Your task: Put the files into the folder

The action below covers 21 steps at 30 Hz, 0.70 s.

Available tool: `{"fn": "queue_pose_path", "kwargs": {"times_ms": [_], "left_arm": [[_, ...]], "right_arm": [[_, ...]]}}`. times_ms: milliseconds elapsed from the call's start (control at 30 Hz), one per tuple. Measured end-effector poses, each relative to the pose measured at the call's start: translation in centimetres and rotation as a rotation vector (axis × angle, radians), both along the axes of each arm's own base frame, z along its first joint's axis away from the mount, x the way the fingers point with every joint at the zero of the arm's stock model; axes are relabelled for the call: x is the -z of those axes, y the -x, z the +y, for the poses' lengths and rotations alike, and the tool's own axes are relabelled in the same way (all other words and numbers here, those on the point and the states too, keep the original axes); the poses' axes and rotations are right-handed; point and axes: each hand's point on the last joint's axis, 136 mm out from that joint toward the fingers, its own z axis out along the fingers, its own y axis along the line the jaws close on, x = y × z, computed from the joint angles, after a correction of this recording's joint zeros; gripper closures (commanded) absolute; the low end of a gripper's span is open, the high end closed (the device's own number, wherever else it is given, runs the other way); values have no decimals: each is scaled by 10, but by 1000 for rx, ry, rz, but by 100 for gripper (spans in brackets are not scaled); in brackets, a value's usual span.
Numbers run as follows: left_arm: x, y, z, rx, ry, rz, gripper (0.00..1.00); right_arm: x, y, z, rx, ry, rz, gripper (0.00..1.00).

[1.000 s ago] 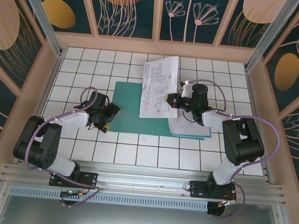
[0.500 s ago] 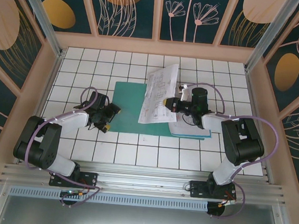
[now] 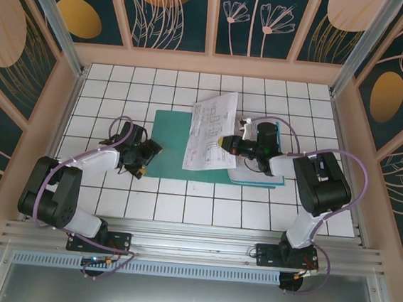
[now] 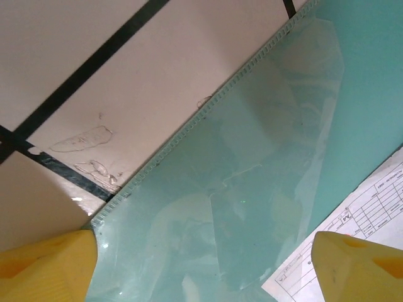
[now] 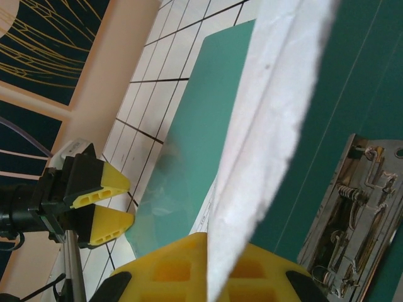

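White-tiled worktop [image 3: 121,93] carries the open teal folder [image 3: 171,137] at its centre. My right pincer [image 3: 224,142] is clamped on the printed files [image 3: 207,130], holding them tilted above the folder. My left pincer [image 3: 143,158] sits with fingers apart at its left edge.

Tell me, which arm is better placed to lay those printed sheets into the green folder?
Right. The right gripper is shut on the files, holding them over the open folder; the left gripper sits open at the folder's left edge, holding nothing.
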Motion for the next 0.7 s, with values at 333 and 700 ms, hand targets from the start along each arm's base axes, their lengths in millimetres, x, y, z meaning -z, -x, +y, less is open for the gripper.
{"fn": "queue_pose_path", "kwargs": {"times_ms": [333,700], "left_arm": [[2,3,10,10,-46,9,12],[5,2,7,15,-20,3,12]], "right_arm": [[15,4,12,-9,18,41,100],[27,2,26,15,-19,105,100]]}}
